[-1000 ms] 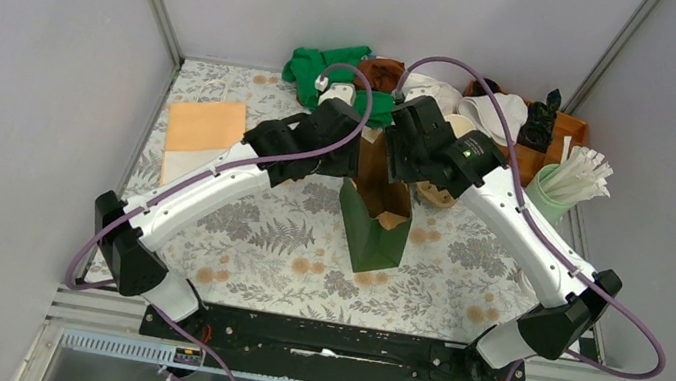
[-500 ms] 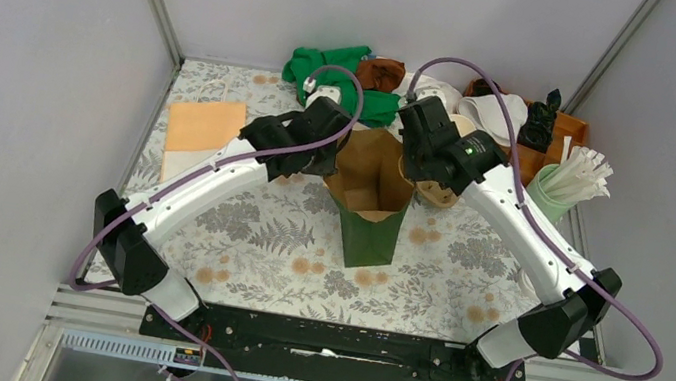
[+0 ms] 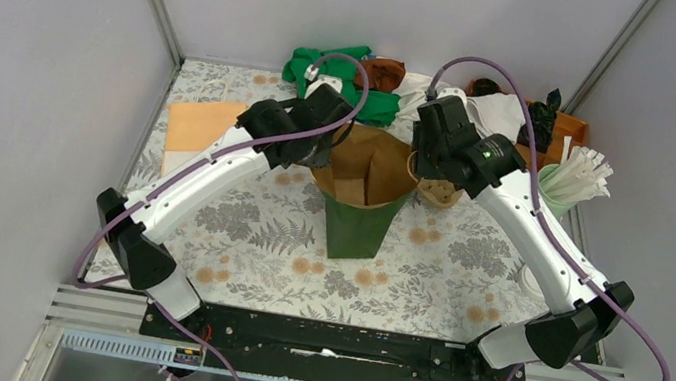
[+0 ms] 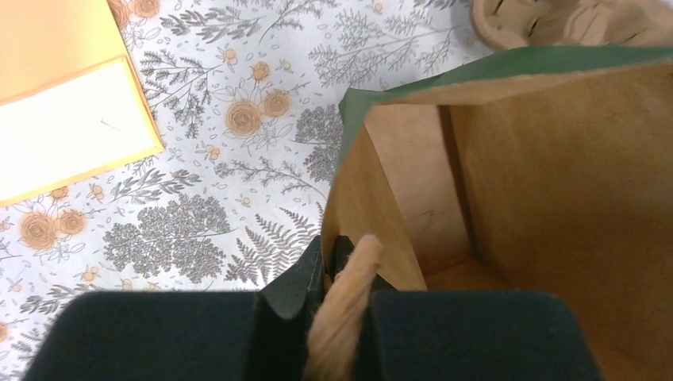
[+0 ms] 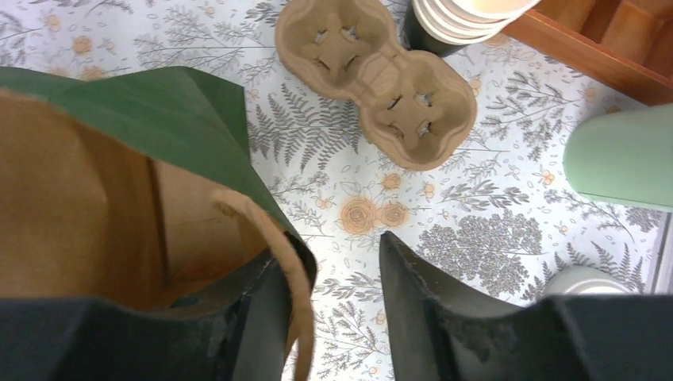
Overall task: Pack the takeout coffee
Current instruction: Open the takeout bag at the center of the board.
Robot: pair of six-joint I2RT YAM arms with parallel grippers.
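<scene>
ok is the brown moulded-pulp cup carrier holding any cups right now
No, in the right wrist view both wells of the brown moulded-pulp cup carrier show bare cross-cut bottoms with no cup seated.

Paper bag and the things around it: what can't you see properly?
Takeout coffee: right wrist view, only a white rim, probably its lid; the right gripper hides the rest.
Cup stack: right wrist view, cut by the top edge.
Paper bag floor: left wrist view, left gripper blocks most.
</scene>
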